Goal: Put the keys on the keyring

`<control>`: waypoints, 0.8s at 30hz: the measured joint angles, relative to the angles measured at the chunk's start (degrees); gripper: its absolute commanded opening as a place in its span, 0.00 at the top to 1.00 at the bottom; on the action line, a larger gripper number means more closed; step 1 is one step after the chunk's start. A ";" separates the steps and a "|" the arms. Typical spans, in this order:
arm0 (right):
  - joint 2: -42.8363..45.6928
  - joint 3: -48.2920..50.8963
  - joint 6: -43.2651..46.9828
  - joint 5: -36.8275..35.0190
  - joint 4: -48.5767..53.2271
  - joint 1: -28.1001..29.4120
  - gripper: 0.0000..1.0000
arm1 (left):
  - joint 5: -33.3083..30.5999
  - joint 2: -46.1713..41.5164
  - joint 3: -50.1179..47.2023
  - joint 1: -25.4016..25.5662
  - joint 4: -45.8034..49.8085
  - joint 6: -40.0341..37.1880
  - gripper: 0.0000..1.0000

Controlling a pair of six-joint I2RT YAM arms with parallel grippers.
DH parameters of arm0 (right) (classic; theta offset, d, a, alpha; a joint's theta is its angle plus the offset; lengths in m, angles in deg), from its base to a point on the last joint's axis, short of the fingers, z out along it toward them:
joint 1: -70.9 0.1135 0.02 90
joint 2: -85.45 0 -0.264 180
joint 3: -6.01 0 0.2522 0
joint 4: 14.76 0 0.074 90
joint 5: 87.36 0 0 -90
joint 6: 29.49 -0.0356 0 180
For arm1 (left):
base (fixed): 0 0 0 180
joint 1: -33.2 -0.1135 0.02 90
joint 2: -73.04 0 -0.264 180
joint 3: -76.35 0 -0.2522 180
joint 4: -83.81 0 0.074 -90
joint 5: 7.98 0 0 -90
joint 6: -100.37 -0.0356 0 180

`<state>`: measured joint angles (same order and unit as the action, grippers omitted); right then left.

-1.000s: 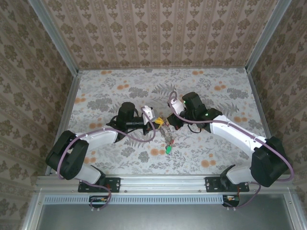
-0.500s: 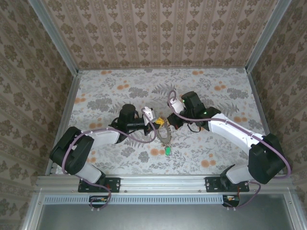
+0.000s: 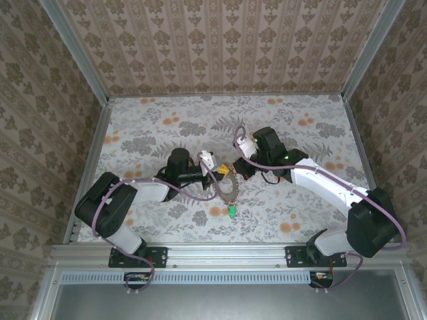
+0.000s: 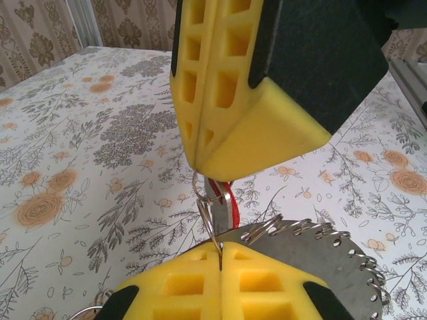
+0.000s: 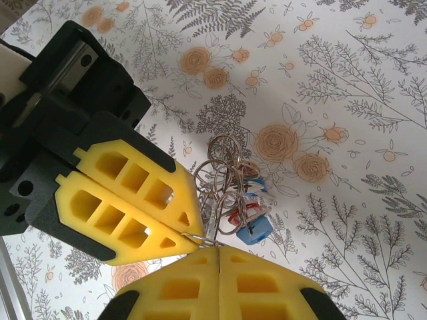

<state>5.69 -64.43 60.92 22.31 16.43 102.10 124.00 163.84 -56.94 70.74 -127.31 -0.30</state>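
Observation:
Over the middle of the table my two grippers meet tip to tip. My left gripper (image 3: 219,175) (image 4: 220,248) is shut on the thin wire of the keyring (image 3: 229,191) (image 4: 320,247), a flat grey plate with small wire rings along its edge. Opposite it, my right gripper (image 3: 239,172) (image 5: 219,252) is shut too, pinching a small ring at its tips. A key with a red tag (image 4: 223,200) hangs just under it. In the right wrist view a bunch of split rings hangs below with a red tag (image 5: 240,217) and a blue tag (image 5: 255,230). A green tag (image 3: 231,212) dangles lowest.
The floral tabletop (image 3: 300,127) is ringed by patterned walls and a metal rail (image 3: 227,253) at the near edge. Purple cables loop beside both arms.
The left arm has drawn its elbow in toward the middle of the table. The hanging keyring and green tag have shifted slightly left and nearer. Both grippers stay shut, tip to tip.

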 measured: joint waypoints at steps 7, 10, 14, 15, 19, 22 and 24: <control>0.07 -0.26 1.31 -0.31 0.85 0.46 1.00 | -0.74 0.00 -0.70 0.00 -0.61 1.29 0.75; 0.09 -0.37 1.40 -0.48 0.90 0.76 1.00 | -0.70 0.00 -0.70 0.00 -0.61 1.64 0.74; 0.11 -0.50 1.81 -0.74 1.03 1.07 1.00 | -0.72 -0.02 -0.70 0.07 -0.57 1.92 0.70; 0.13 -0.52 1.99 -0.85 1.03 1.11 1.00 | -0.74 -0.02 -0.70 0.17 -0.59 1.97 0.70; 0.15 -0.72 2.38 -1.03 1.11 1.11 1.00 | -0.92 -0.13 -0.70 0.37 -0.52 1.95 0.68; 0.17 -0.76 2.40 -1.07 1.22 1.11 1.00 | -1.22 -0.37 -0.68 0.37 -0.46 1.92 0.66; 0.17 -0.81 2.40 -1.07 1.27 1.11 1.00 | -1.42 -0.70 -0.68 0.37 -0.46 1.92 0.66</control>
<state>5.86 -65.24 63.32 21.23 17.70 103.21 122.58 163.14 -57.62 71.11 -127.77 1.62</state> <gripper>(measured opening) 0.062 0.337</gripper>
